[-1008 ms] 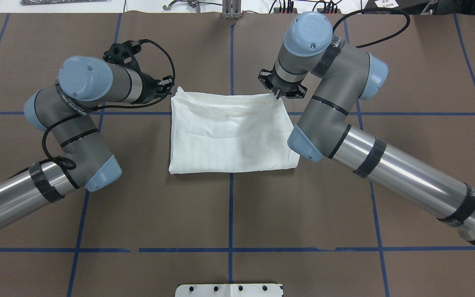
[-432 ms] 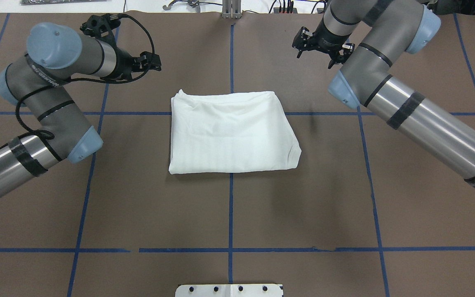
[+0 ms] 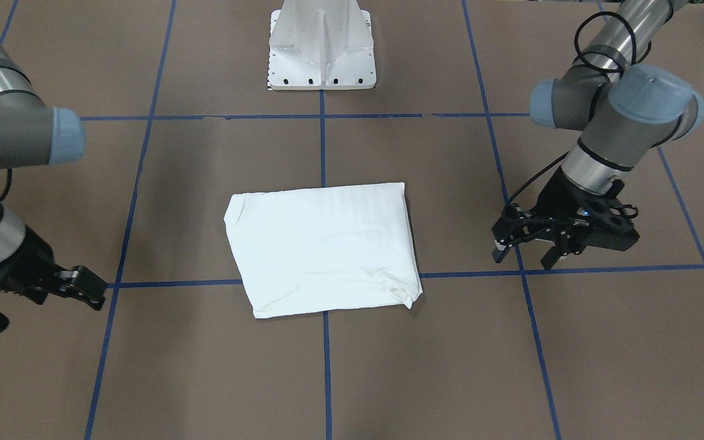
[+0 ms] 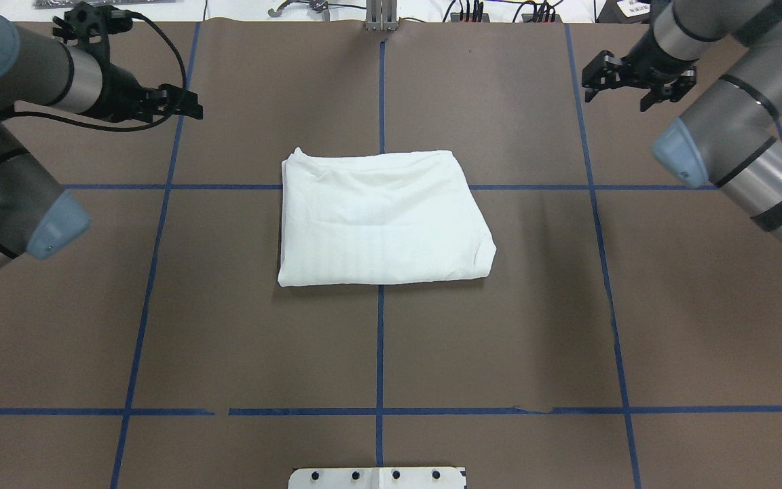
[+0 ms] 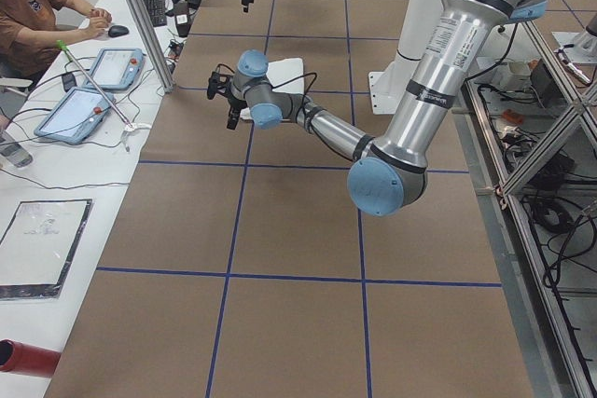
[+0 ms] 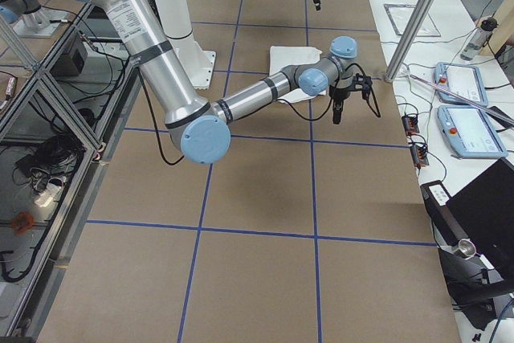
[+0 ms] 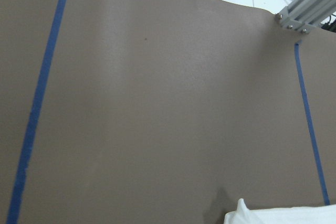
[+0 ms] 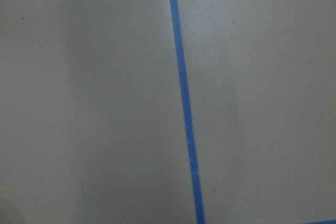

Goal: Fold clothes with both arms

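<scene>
The clothes [image 4: 381, 217] are one white shirt folded into a flat rectangle at the table's middle, also seen in the front view [image 3: 321, 250]. No text, collar or label shows. My left gripper [image 4: 191, 109] hovers off the shirt's far left corner, well clear of the cloth. In the front view this left gripper [image 3: 522, 261] is open and holds nothing. My right gripper [image 4: 615, 102] hangs beyond the far right corner, fingers spread, open and holding nothing. The left wrist view catches only one shirt corner [image 7: 247, 213]. The right wrist view shows only bare table.
Brown table cover with a grid of blue tape lines [image 4: 379, 339]. The white pedestal base [image 3: 321, 55] stands at the robot's side. A metal post [image 4: 381, 17] and cables sit at the far edge. A person [image 5: 28, 16] sits at a side desk with tablets.
Both grippers let go of the shirt's far corners and swung outward and away, the left to the left, the right to the right. The shirt's far edge settled flat.
</scene>
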You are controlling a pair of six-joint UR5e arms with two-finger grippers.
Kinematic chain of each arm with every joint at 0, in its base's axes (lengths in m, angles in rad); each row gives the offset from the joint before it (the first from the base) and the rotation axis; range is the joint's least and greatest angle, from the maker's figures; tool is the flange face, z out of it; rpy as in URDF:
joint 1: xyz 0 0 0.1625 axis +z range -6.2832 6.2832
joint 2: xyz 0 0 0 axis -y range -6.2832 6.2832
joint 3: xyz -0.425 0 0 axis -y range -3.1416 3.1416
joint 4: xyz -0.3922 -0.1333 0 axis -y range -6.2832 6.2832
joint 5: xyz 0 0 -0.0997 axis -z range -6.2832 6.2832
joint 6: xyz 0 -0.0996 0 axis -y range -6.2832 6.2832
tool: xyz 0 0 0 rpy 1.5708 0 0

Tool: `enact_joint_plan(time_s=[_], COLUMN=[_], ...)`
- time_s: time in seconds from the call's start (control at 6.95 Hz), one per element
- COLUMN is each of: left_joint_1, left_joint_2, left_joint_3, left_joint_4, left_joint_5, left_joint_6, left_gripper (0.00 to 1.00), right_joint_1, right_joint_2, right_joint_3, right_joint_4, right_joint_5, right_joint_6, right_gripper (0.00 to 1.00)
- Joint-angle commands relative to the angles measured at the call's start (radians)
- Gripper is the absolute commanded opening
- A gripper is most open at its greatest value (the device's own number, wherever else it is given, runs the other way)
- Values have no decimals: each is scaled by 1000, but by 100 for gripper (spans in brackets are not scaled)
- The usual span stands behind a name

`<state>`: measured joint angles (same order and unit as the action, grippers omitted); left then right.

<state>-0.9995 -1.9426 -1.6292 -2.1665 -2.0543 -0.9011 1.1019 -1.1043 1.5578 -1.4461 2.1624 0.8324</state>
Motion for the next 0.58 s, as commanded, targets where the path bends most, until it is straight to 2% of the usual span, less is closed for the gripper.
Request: enact_joint_plan(time_s=[0.0,0.29,0.43], left_joint_1=[-205,-431,-474], left_joint_2=[150,298,321], left_joint_3=[-117,-127,-132], left_joint_4=[135,184,233], left_joint_5=[-128,-246,-256], left_joint_6=[372,740,769], left_gripper=[100,100,100], right_joint_1=[112,195,247], right_joint_2=[-147,-393,-476], right_joint_3=[204,382,404], right_joint_4=[-220,-248,-247], right_joint_5=[25,28,28], right_joint_6=[-280,-380,-428], right_gripper=[100,100,100])
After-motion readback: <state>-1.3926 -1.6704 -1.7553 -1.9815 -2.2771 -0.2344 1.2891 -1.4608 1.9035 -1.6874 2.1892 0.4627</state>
